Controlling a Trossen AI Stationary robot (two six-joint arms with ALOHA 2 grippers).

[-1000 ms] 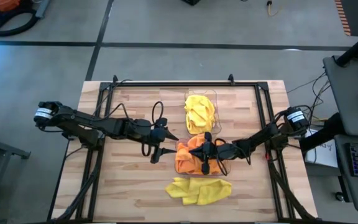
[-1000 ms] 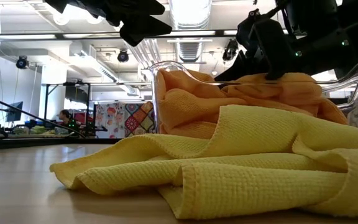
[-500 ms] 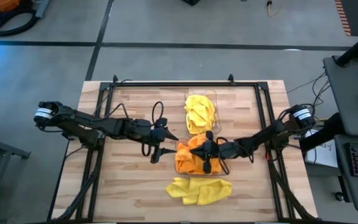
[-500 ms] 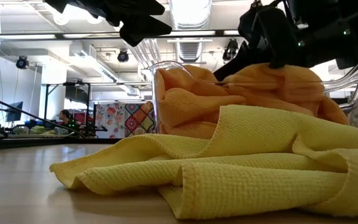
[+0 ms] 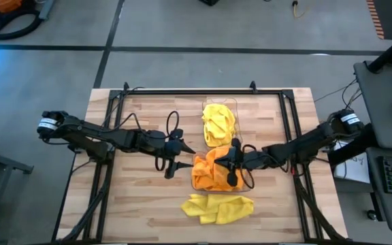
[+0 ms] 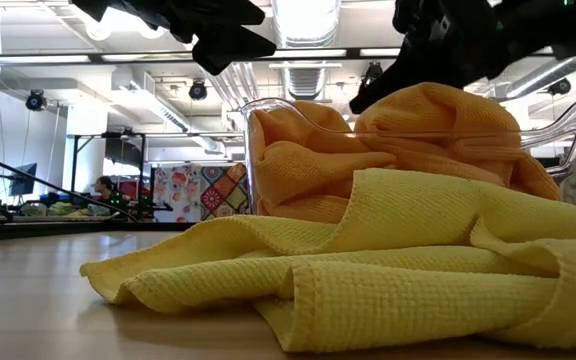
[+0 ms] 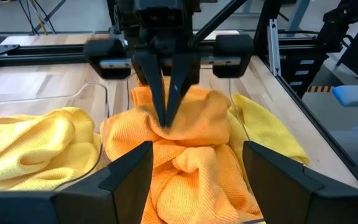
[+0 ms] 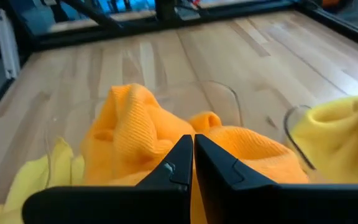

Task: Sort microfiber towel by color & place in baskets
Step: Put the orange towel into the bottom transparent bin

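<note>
orange towels [image 5: 209, 171] hiding basket [image 6: 568, 130], right gripper [image 5: 231, 165] jaws closed above

Two black jointed arms, looping black cables, silver-white bands at their outer ends

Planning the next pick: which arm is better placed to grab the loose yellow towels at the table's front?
Probably the right: right gripper hangs shut over the orange basket, beside the loose yellow towels; left gripper, open, waits farther away.
</note>
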